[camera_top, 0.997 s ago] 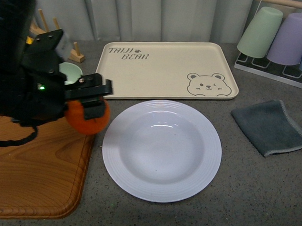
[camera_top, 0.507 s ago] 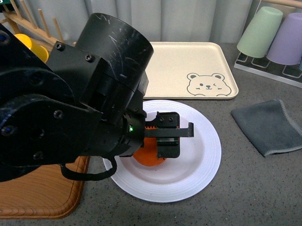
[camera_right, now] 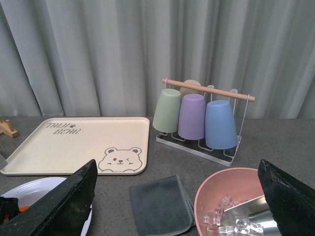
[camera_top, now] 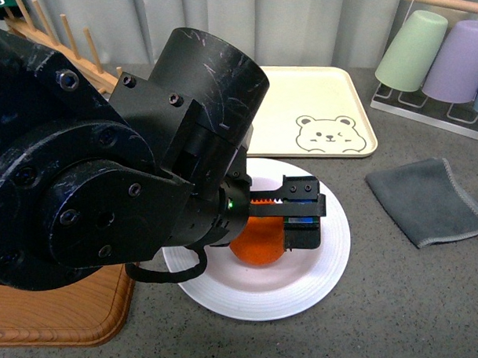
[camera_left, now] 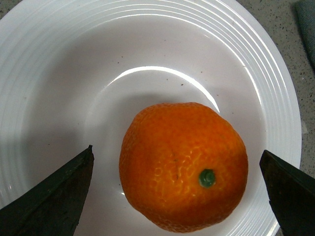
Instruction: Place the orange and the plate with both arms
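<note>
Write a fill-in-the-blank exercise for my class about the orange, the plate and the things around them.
1. The orange lies in the ___ plate.
2. The left hand is ___ and does not touch the orange.
3. The tray behind the plate shows a drawing of a ___.
4. In the front view, the grey cloth lies to the ___ of the plate.
Missing words: white, open, bear, right.
</note>
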Controlling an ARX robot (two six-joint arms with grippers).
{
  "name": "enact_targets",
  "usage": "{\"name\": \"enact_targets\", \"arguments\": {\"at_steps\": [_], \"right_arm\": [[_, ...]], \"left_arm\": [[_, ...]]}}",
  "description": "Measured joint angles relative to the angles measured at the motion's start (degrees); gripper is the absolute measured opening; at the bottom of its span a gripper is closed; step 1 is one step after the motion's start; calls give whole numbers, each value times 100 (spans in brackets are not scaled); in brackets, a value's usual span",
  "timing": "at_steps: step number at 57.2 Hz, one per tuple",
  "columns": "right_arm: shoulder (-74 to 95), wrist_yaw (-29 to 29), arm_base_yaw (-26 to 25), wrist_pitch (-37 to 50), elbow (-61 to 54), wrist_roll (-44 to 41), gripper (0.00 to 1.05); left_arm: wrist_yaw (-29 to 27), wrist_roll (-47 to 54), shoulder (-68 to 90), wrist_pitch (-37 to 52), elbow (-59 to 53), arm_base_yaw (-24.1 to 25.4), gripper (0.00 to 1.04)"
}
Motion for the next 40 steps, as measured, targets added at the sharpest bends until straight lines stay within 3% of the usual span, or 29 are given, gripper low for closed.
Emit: {"name": "enact_targets", "arguments": {"at_steps": [14, 22, 40], "right_arm": [[0, 0, 0, 0, 0, 0, 96], [0, 0, 0, 0, 0, 0, 96], [0, 0, 0, 0, 0, -2, 96]], "left_arm": [[-160, -94, -647, -28, -195, 109, 98], [-728, 37, -1530, 76, -599, 264, 98], [-946, 114, -4146, -76, -2188, 1023, 98]]}}
